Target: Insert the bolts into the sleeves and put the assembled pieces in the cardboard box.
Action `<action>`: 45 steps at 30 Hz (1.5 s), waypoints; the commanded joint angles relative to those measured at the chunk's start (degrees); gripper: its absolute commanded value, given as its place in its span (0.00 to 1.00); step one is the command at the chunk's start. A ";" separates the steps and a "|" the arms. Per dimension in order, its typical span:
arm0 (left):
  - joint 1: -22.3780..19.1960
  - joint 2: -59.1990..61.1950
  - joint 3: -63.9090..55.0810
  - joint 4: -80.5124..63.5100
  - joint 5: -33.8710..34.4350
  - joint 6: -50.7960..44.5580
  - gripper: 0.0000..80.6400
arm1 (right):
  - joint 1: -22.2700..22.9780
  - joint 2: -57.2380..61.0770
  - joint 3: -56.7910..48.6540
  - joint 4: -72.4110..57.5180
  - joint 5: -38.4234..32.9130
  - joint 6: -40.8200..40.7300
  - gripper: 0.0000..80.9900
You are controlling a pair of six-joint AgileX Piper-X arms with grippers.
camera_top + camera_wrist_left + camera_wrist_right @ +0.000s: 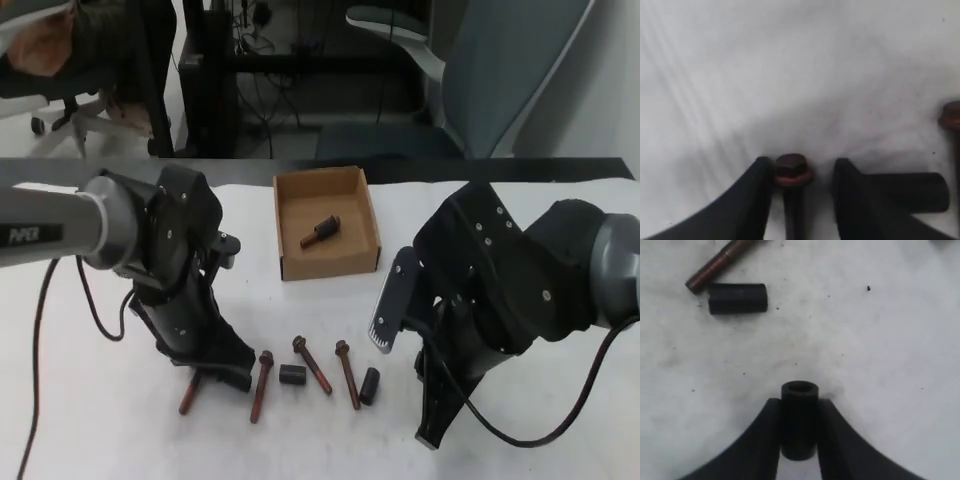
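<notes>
Bolts, rust-brown, four loose on the white bench (100, 420).

1. We log the first bolt (792, 170) between the fingers of the left gripper (801, 165). Jaws released: one finger (757, 195) touches the bolt head, the other stands off with a gap.
2. Second bolt (262, 385), third bolt (312, 364) and fourth bolt (347, 374) lie in a row between the two arms.
3. First sleeve (800, 420), black, is clenched in the right gripper (800, 402), with both fingers against its sides.
4. Second sleeve (292, 376) rests between the second and third bolts.
5. Third sleeve (370, 385) sits just beside the fourth bolt, at its 3 o'clock.
6. Cardboard box (352, 205) stands at 12 o'clock from the row. We count one assembled piece (320, 232) inside it.
</notes>
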 commanded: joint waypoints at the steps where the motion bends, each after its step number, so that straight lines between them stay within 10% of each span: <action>1: -0.01 2.78 0.99 2.23 -0.31 -1.52 0.10 | 0.22 -4.74 -0.11 -0.49 -6.46 3.74 0.01; 10: 0.72 -15.95 1.49 -3.69 9.68 -5.38 0.02 | 0.74 -28.33 5.96 -14.57 -19.64 23.52 0.01; 18: -5.57 -43.70 16.39 -49.94 22.62 -18.87 0.02 | 9.70 -44.68 23.25 -31.08 -17.81 41.46 0.01; 30: -26.96 -43.89 24.00 -63.13 9.86 -21.07 0.02 | 16.04 -42.91 32.75 -48.77 -11.35 35.27 0.01; 45: -28.15 -43.91 23.89 -59.15 9.09 -22.69 0.02 | 16.04 -42.92 32.75 -52.68 -11.77 29.79 0.01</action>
